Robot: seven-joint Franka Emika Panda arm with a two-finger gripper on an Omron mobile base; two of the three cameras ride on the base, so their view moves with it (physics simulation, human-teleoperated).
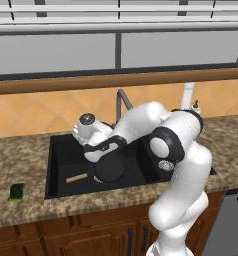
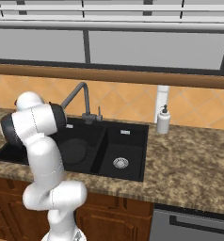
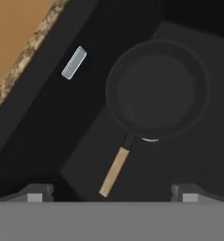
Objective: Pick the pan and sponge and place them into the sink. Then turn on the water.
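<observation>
Two dark fingertips of the tool (image 3: 111,194) stand far apart at the lower corners of the hand view, spread wide with nothing between them and touching nothing. In the left base view the white arm rises from the lower right, bends at a dark elbow near the centre and reaches left and down over the sink (image 1: 56,150), its wrist hanging above the larger basin in the middle of the frame. The pan (image 3: 156,89) lies flat on the floor of that basin, in the upper right of the hand view, with its pale wooden handle pointing toward the lower left and ending between the two fingertips. The pan partly covers a silver drain just below its rim. The sponge (image 1: 16,191) sits on the speckled tabletop (image 1: 21,150) at the lower left of the left base view, outside the sink and well apart from the pan. The right base view shows the smaller basin at centre holding only its drain, with a faucet (image 2: 78,96) behind the sink and a soap bottle (image 2: 163,120) to its right.
</observation>
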